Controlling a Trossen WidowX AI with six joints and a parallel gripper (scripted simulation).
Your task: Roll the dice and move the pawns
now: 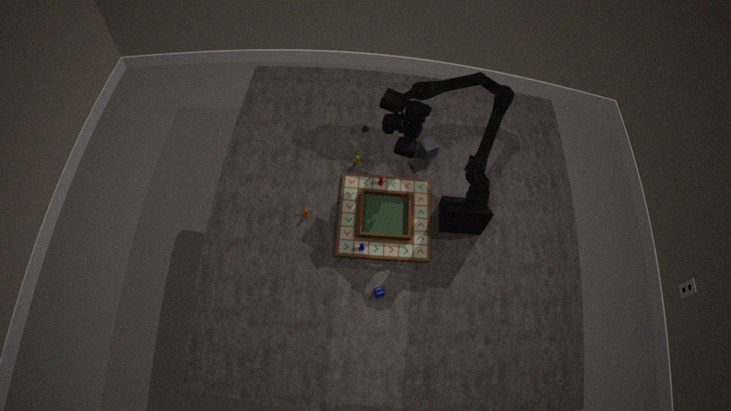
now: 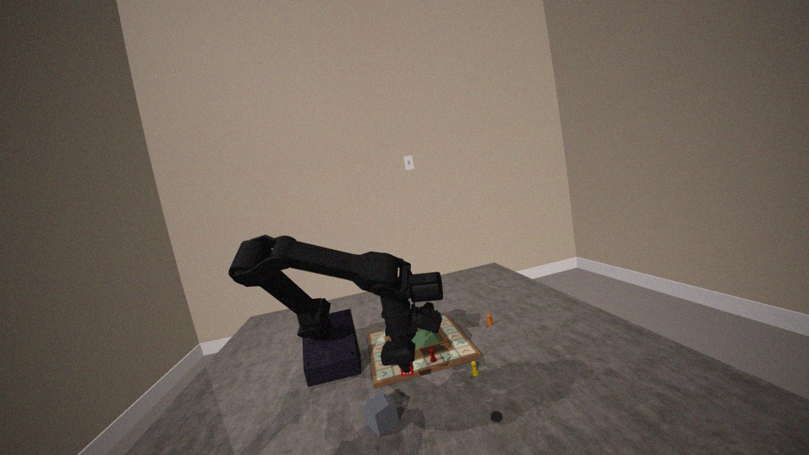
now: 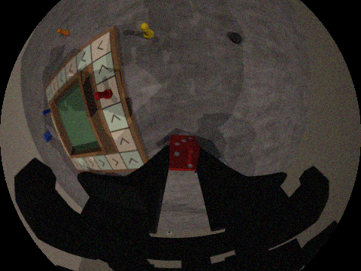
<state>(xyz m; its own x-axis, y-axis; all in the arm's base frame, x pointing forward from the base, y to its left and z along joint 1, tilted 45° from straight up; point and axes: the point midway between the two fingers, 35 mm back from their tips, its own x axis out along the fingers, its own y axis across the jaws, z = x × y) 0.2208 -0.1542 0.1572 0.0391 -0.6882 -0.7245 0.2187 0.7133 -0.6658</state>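
My gripper (image 2: 406, 368) (image 3: 183, 150) is shut on the red die (image 2: 407, 373) (image 3: 183, 155) and holds it above the table, outside the board. The arm hides the die in the top view. The red pawn (image 1: 380, 181) (image 2: 432, 356) (image 3: 103, 94) stands on the board's top row in the top view, third space from the left. The blue pawn (image 1: 361, 246) (image 3: 47, 111) stands on the bottom row, second from the left. The green-floored tray (image 1: 385, 214) (image 3: 77, 120) is empty. The blue die (image 1: 379, 291) (image 3: 47, 136) lies below the board in the top view.
A yellow pawn (image 1: 357, 160) (image 2: 474, 368) (image 3: 147, 31) stands just outside the board near the red pawn. An orange pawn (image 1: 306, 213) (image 2: 489, 320) stands left of the board in the top view. A grey block (image 1: 430, 143) (image 2: 380, 414) and a black disc (image 1: 365, 128) (image 2: 496, 416) lie beyond the board.
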